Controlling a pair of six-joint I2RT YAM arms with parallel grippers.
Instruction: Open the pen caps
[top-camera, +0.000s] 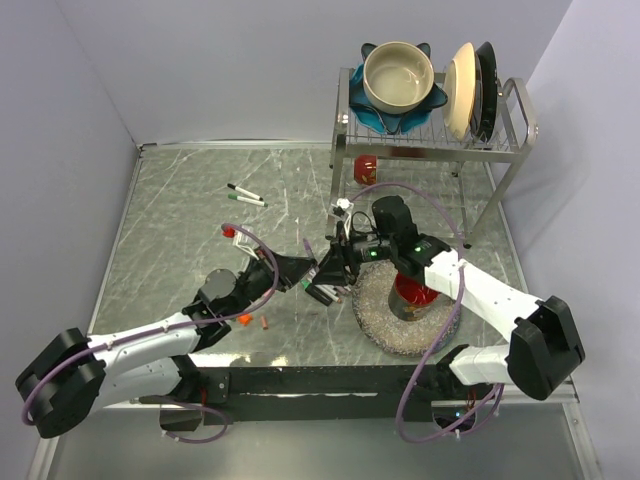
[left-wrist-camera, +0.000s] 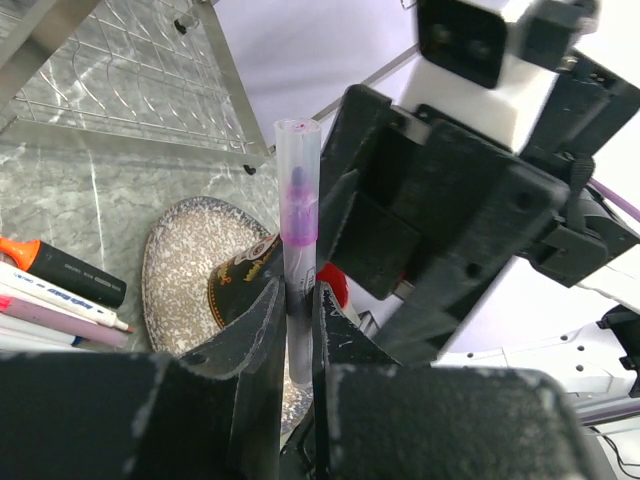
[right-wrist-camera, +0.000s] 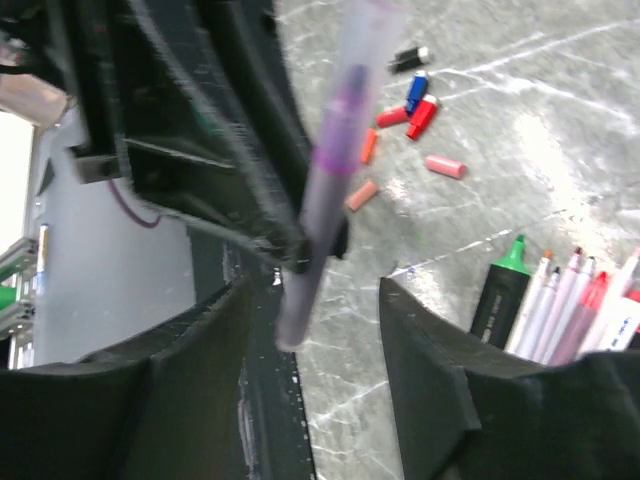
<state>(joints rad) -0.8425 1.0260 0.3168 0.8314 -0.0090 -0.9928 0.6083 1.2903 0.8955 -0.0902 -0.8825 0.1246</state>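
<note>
My left gripper (left-wrist-camera: 298, 300) is shut on the barrel of a pen and holds it upright above the table. The pen's clear cap with a purple band (left-wrist-camera: 298, 190) sticks up past the fingers. My right gripper (right-wrist-camera: 315, 300) is open, and the lower end of that pen (right-wrist-camera: 335, 150) lies between its fingers, nearer the left one, with a gap on each side. In the top view both grippers, left (top-camera: 303, 268) and right (top-camera: 330, 278), meet at the table's middle. Loose caps lie on the table: black (right-wrist-camera: 408, 58), blue (right-wrist-camera: 416, 90), red (right-wrist-camera: 422, 115) and several orange-pink ones (right-wrist-camera: 444, 165).
A speckled plate (top-camera: 375, 310) carries a red and black mug (top-camera: 410, 295) under the right arm. Two pens (top-camera: 245, 195) lie towards the back, left of centre. A green highlighter (right-wrist-camera: 505, 285) and several pens (right-wrist-camera: 570, 300) lie bunched. A dish rack (top-camera: 430, 140) stands at the back right.
</note>
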